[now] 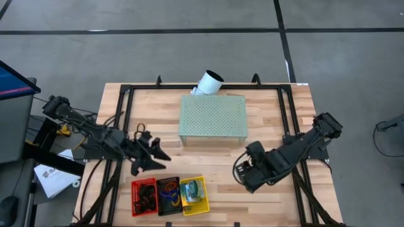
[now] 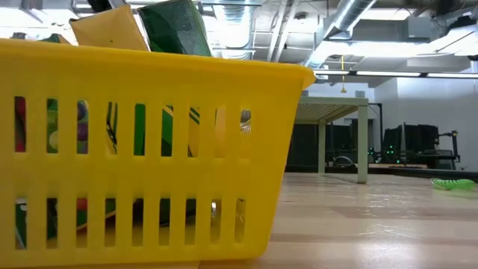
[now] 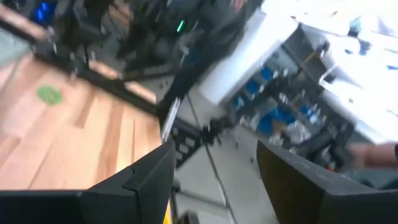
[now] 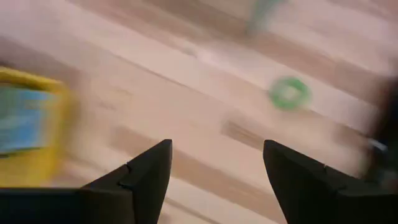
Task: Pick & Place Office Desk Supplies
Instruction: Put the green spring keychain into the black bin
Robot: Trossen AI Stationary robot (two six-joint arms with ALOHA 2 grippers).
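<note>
Supplies mostly sit in three small baskets lined up along the table's near edge: red basket (image 1: 144, 196), black basket (image 1: 168, 195) holding coloured loops, yellow basket (image 1: 194, 195) holding a printed box. From the low view we see the yellow basket (image 2: 149, 149) right in front of the camera, with green and tan cards sticking up over its rim. One green loop (image 4: 290, 92) lies loose on the bare wood in the right wrist view, near the right gripper; the left wrist view shows a green loop (image 3: 49, 94) on the boards too.

Left gripper (image 1: 158, 155) hovers above the table just behind the red and black baskets — fingers parted, nothing between them. Right gripper (image 1: 245, 180) is off to the right of the yellow basket, well apart from it, fingers spread wide and empty over wood.

Behind all this sits the pale green perforated stand (image 1: 212, 118), with a white tube (image 1: 207, 82) at its far edge.
</note>
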